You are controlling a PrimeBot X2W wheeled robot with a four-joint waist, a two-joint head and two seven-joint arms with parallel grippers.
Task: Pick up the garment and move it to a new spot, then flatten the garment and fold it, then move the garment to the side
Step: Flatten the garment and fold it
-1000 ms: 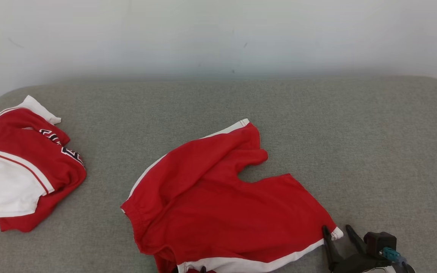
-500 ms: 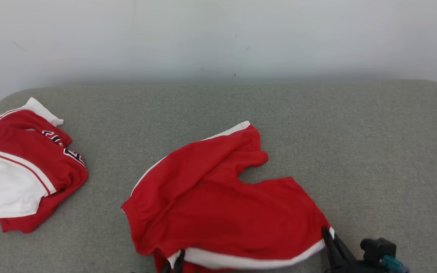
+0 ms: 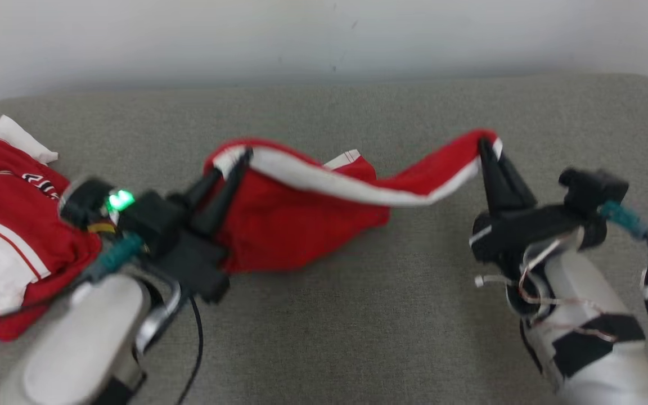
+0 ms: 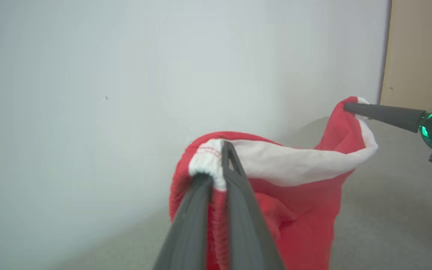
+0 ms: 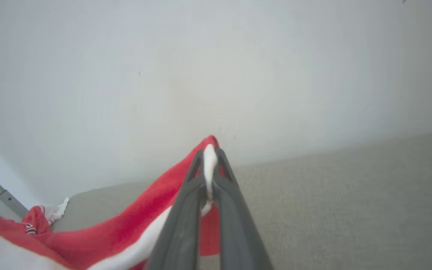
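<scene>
Hanging over the middle of the grey fabric-covered surface (image 3: 358, 326), the red shorts with a white band (image 3: 296, 225) are strung between the two grippers. The white band sags in a shallow curve from one grip to the other, and the red cloth droops in a bunch beneath it. Whether the lowest folds touch the surface cannot be told.

The left gripper (image 3: 237, 160) has its two dark fingers pressed together on the gathered elastic corner of the band, toward the surface's left end; the left wrist view shows that pinch close up (image 4: 216, 165). The right gripper (image 3: 487, 149), toward the surface's right end, pinches the opposite corner, white trim squeezed between its closed fingers (image 5: 209, 155).

At the surface's far left end lies a crumpled red and white jersey with dark lettering (image 3: 3, 225). A pale wall (image 3: 301, 34) rises behind the surface's far edge.
</scene>
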